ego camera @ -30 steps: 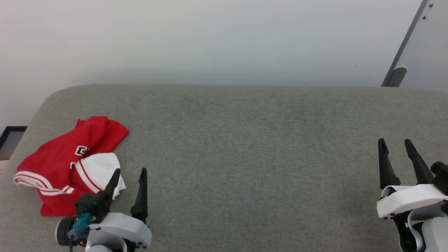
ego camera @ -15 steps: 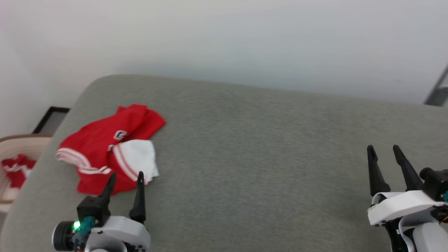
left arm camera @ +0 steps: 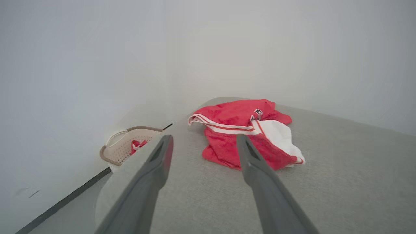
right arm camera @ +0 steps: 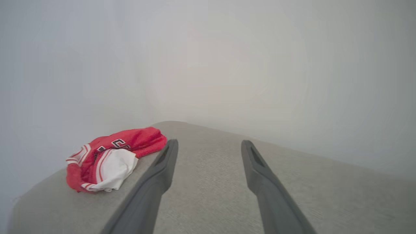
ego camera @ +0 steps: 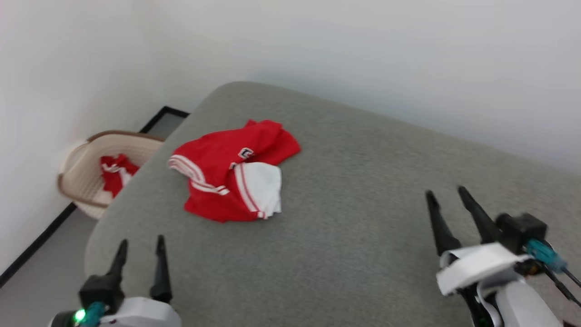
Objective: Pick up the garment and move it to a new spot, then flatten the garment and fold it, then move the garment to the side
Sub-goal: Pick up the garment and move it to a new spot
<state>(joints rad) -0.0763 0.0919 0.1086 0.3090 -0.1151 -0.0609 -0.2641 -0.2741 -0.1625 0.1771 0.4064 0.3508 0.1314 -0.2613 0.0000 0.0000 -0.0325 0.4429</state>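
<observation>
1. Where grey cushion [ego camera: 363, 218] nears its left rear corner, red jersey [ego camera: 213, 159] lies crumpled, white sleeve on top.
2. L gripper [ego camera: 141, 240]: fingers spread, empty, apart from jersey.
3. R gripper [ego camera: 444, 190]: fingers spread, empty, well apart to the right.

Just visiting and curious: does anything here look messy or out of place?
The red garment lies crumpled in a heap near the left end of the grey cushion, with a white sleeve bunched on top. Beside that end, a basket holds more red cloth. Nothing looks spilled or damaged.
</observation>
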